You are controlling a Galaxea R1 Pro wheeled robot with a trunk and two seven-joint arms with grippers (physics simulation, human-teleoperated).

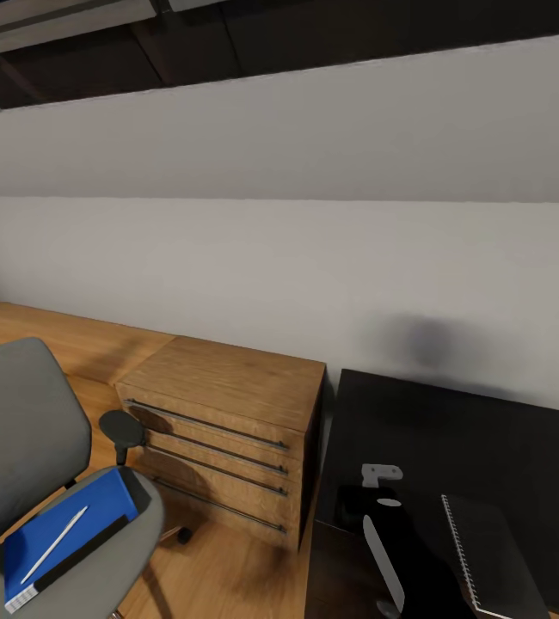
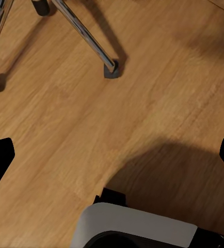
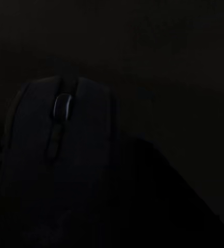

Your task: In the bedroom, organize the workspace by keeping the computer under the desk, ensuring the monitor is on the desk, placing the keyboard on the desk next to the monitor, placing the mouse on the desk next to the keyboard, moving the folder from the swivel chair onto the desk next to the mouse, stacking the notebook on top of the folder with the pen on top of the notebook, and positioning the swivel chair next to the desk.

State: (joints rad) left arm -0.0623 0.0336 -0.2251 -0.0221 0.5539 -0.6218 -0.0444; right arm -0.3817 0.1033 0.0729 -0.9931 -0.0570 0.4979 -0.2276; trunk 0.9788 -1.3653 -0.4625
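Observation:
The swivel chair (image 1: pixel 21 421) stands at the lower left of the head view. The blue folder (image 1: pixel 86 514) lies on its seat, and a thin white pen (image 1: pixel 53 544) lies on the folder. At the right is the black desk (image 1: pixel 469 430), where a dark notebook (image 1: pixel 499 550) with a spiral edge rests near the front. My right gripper (image 1: pixel 359 505) is low over the desk's left end. The dark mouse (image 3: pixel 60 155) sits very close in front of it, and its fingers are lost in the dark. My left gripper (image 2: pixel 112 157) hangs open over the wood floor.
Low oak drawers (image 1: pixel 228 430) stand between chair and desk, against the grey-white wall. The chair's chrome legs and a castor (image 2: pixel 111 70) spread over the floor ahead of my left gripper. My own white base (image 2: pixel 138 227) lies just beneath it.

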